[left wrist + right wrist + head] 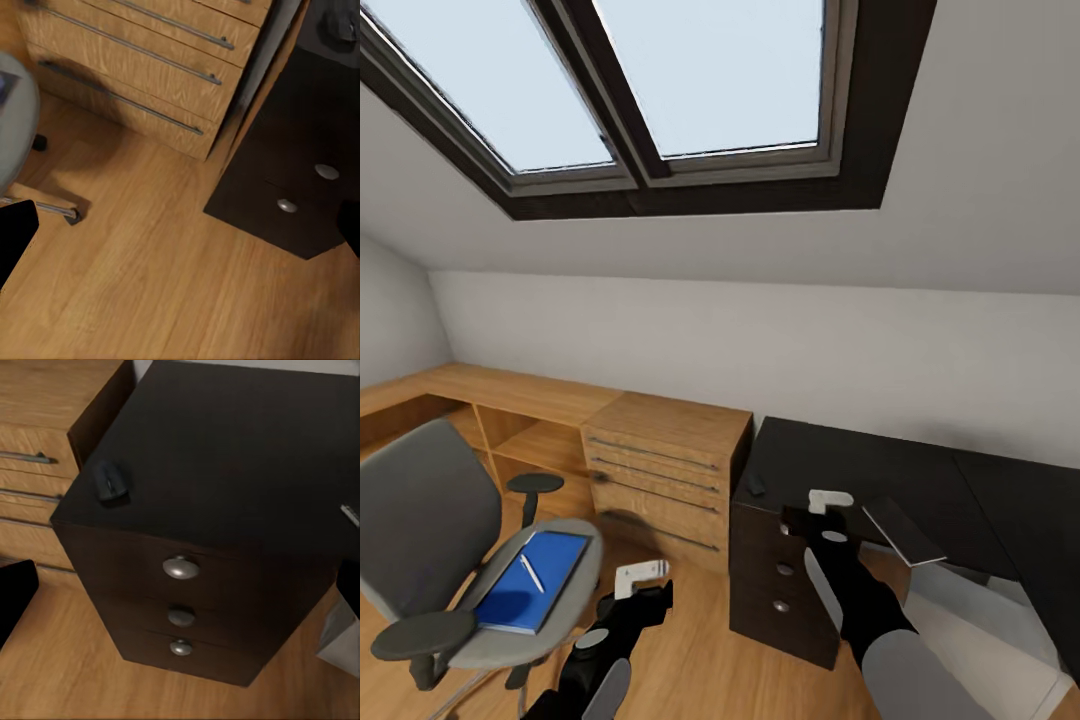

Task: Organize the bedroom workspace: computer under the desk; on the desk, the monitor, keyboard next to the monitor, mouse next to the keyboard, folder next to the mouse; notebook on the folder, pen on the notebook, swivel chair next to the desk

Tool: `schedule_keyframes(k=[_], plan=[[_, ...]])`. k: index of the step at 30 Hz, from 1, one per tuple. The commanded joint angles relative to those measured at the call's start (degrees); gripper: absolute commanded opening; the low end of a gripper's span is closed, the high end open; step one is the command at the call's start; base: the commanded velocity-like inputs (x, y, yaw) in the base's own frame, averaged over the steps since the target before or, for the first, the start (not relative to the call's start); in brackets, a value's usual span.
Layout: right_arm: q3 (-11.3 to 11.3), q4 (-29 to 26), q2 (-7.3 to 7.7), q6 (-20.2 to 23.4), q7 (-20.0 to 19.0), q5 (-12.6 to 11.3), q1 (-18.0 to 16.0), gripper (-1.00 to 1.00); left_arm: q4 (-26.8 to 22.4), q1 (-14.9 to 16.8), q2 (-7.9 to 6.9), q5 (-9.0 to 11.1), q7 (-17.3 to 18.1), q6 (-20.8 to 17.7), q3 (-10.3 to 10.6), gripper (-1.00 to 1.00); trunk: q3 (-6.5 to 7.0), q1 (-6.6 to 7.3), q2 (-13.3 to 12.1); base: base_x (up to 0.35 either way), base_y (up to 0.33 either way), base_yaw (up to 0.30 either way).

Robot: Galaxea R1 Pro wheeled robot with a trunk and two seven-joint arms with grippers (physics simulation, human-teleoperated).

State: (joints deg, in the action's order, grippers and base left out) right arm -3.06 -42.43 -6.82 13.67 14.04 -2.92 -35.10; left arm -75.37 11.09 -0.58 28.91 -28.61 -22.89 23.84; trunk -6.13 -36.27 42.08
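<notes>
The grey swivel chair (pixel 420 510) stands at the left with the blue folder (pixel 560 558) on its seat and the pen (pixel 532 573) lying on the folder. On the black desk (pixel 860 455) the small mouse (pixel 758 484) (pixel 111 480) sits near the left corner. The thin dark notebook (pixel 903 530) lies at the desk's front edge. My right gripper (pixel 828 518) hovers open before the desk's drawers (pixel 181 567), just left of the notebook. My left gripper (pixel 642 588) hangs open over the floor between chair and desk. Monitor, keyboard and computer are out of view.
A light-wood drawer chest (pixel 660 470) (pixel 150 60) stands against the desk's left side, with a low wooden shelf (pixel 490 395) running left along the wall. The chair's base leg (pixel 45 208) reaches over the wooden floor (pixel 165 285). A sloped ceiling with a skylight (pixel 660 80) hangs overhead.
</notes>
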Motion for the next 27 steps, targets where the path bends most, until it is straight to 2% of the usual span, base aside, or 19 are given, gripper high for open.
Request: schedule_keyframes(k=[1,3,5,8,12,13,16,21,27], plan=[[-0.21,-0.09,0.04,0.54,0.42,-0.29,-0.12,1.00,-0.24,0.05,-0.09,0.47,-0.68,-0.22,0.13,1.00,-0.10,-0.05,0.08,0.335,0.000,0.000],[-0.18,-0.13,0.03,0.83,0.33,-0.27,-0.23,1.00,-0.53,0.06,-0.45,0.51,-0.88,-0.43,-0.04,1.00,-0.10,-0.05,0.08,0.335,0.000,0.000],[-0.19,-0.17,0.02,0.94,0.18,-0.26,-0.23,1.00,-0.64,0.06,-1.44,0.66,-0.96,-0.54,-0.33,1.00,-0.10,-0.05,0.08,0.335,0.000,0.000],[-0.15,-0.28,0.05,0.73,0.17,-0.30,-0.23,1.00,-1.22,0.05,-3.74,1.74,-0.98,-0.64,-0.76,1.00,-0.10,-0.05,0.08,0.335,0.000,0.000],[-0.15,-0.21,0.05,0.39,0.18,-0.31,-0.18,1.00,-1.37,0.01,-4.20,2.35,-1.06,-0.60,-0.81,1.00,-0.10,-0.05,0.08,0.335,0.000,0.000],[-0.19,-0.13,0.02,0.25,0.32,-0.18,-0.15,1.00,-1.43,0.00,-4.45,3.33,-1.09,-0.58,-0.89,1.00,-0.11,-0.05,0.08,0.335,-0.015,0.107],[-0.21,-0.09,-0.04,0.23,0.41,-0.11,-0.15,1.00,-1.44,0.00,-4.49,3.82,-1.11,-0.58,-0.90,1.00,-0.17,-0.05,0.08,0.333,-0.051,0.139],[-0.41,0.06,-0.12,0.21,0.45,-0.02,-0.15,1.00,-1.45,-0.01,-4.51,4.15,-1.12,-0.57,-0.90,1.00,-0.30,-0.05,0.08,0.323,-0.130,0.200],[-1.84,0.66,-0.30,0.22,0.12,0.14,-0.15,1.00,-1.39,-0.02,-4.42,4.03,-1.30,-0.52,-0.79,1.00,-0.50,-0.05,0.08,0.312,-0.170,0.242]])
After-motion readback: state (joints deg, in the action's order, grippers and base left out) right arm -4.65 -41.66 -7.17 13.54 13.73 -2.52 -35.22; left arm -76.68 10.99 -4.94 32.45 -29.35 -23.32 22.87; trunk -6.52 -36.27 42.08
